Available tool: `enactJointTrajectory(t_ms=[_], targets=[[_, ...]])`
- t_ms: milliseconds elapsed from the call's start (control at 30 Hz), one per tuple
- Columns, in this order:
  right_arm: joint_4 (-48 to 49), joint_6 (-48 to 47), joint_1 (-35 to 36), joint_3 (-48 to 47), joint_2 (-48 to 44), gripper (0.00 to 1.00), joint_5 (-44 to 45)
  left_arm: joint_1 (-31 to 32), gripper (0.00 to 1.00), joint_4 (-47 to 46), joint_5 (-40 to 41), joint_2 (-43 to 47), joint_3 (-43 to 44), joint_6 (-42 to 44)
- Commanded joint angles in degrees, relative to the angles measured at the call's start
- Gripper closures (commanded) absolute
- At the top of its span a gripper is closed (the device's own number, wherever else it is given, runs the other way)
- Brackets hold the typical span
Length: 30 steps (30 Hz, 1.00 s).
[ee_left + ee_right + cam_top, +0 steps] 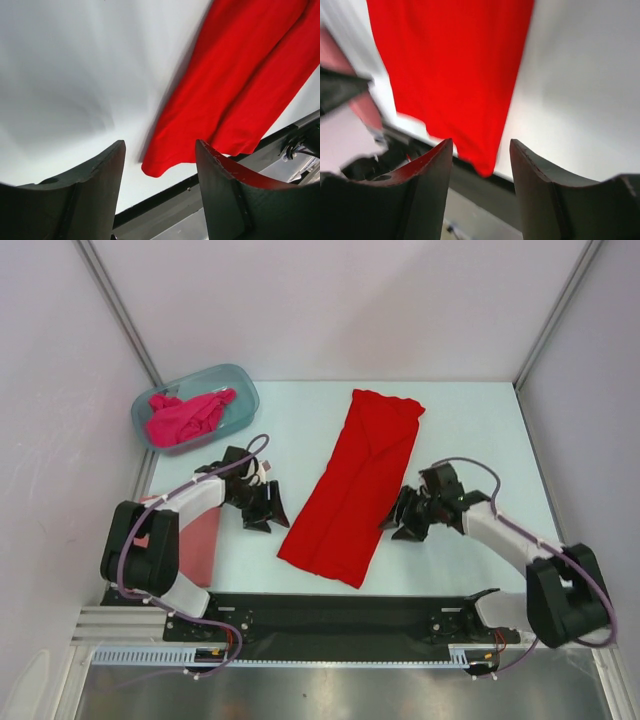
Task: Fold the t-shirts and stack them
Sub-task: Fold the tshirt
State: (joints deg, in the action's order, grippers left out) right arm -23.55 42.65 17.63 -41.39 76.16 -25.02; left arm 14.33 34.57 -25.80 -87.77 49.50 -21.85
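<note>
Red t-shirt [350, 485] lies as long strip, lengthwise fold done. Left tool [266, 510], right tool [405, 522] flank it, both part-open, empty. Next likely: pinch near hem corners, fold crosswise.

Clear lanes either side of the red strip

I have bare table [470, 420] flanking the red t-shirt [352, 485], which lies diagonally down the middle. My left tool [268, 518] and right tool [400, 528] sit just beside its long edges, jaws apart. The tub [244, 390] blocks the far-left corner (magenta t-shirt [185, 418] heaped inside), and the salmon t-shirt [198, 545] covers the near-left edge.
</note>
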Motion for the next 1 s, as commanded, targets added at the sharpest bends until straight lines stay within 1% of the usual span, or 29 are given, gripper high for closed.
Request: enactJointTrajectory(t_ms=[0,33,67,100,167,200,233,300,333,433,500,567,667,767,867,967], targets=[[-0.6,7.6,7.5,4.6,-8.5,0.46,1.1,-0.1,0.37,-3.0,-1.4,-1.4,-0.5,2.5],[2.3,9.7,9.6,9.2,-10.5,0.46,1.6,-0.1,0.38,-3.2,-1.4,-1.5,-1.2,2.6],[4.4,14.8,13.1,11.3,-13.6,0.47,2.3,-0.1,0.39,-3.5,-1.7,-1.6,-1.8,2.4],[8.7,17.2,15.0,13.7,-14.9,0.49,2.9,0.0,0.39,-4.0,-2.1,-1.7,-2.3,2.3],[12.8,21.7,18.3,18.5,-16.0,0.50,5.1,0.2,0.40,-4.9,-3.1,-2.1,-4.1,1.9],[14.4,24.5,21.8,19.2,-15.3,0.51,6.0,0.3,0.41,-5.0,-3.0,-2.2,-4.5,1.9],[16.8,25.2,23.2,19.5,-14.6,0.51,6.6,0.7,0.41,-5.4,-2.8,-2.5,-5.4,1.7],[17.0,25.5,26.6,18.5,-10.7,0.51,9.0,1.1,0.41,-6.3,-2.6,-3.0,-6.2,1.4],[16.8,25.5,27.6,17.9,-9.2,0.51,9.8,1.4,0.42,-6.5,-2.8,-3.8,-6.5,0.8],[18.5,25.8,29.8,17.5,-5.9,0.51,11.6,2.5,0.45,-7.3,-2.7,-4.7,-7.2,-0.6],[18.8,26.3,30.4,17.9,-5.4,0.50,13.1,3.0,0.47,-7.8,-2.7,-5.7,-7.7,-1.1],[19.8,27.2,30.6,18.6,-5.5,0.50,13.8,3.3,0.51,-7.5,-1.4,-5.9,-8.4,-1.6],[21.9,28.4,30.6,19.9,-5.3,0.51,13.4,4.0,0.54,-7.2,0.4,-5.0,-8.7,-2.4],[22.1,29.1,31.7,19.9,-5.1,0.51,13.3,4.4,0.54,-6.9,1.2,-4.4,-8.8,-3.4],[19.8,29.4,32.6,19.8,-5.8,0.51,14.4,4.4,0.55,-6.6,1.2,-4.9,-9.1,-3.4],[20.6,30.0,33.2,20.6,-6.5,0.51,14.1,4.4,0.56,-6.6,0.7,-5.2,-9.2,-3.6]])
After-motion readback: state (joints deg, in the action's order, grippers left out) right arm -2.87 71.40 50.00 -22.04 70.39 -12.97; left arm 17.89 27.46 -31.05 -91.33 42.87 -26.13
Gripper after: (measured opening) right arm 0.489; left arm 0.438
